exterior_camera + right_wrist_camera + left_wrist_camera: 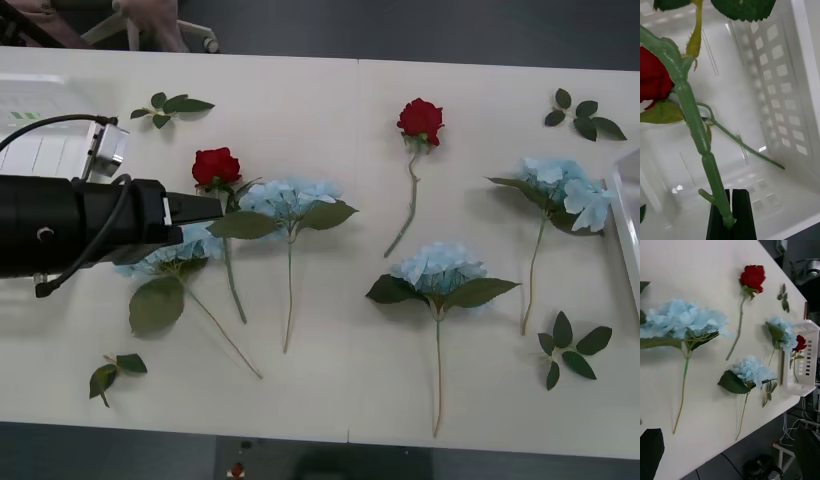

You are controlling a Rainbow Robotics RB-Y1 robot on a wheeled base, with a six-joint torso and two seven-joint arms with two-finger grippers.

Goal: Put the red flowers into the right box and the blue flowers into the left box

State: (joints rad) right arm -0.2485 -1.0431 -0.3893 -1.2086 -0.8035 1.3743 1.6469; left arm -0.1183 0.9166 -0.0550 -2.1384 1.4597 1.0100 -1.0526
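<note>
Rose stem [696, 123] pinched between the right gripper [732, 221]'s closed black fingers, bloom hanging over the right box [790, 93]; release it crooked and that long stem could hang up on the rim.

At the left of the front view, the left arm [70, 225] is a thick matt-black cylinder; a black cable loops over it; a silver-grey block sits at its upper edge; the right arm's fingers [741, 213] are black, flat slabs.
</note>
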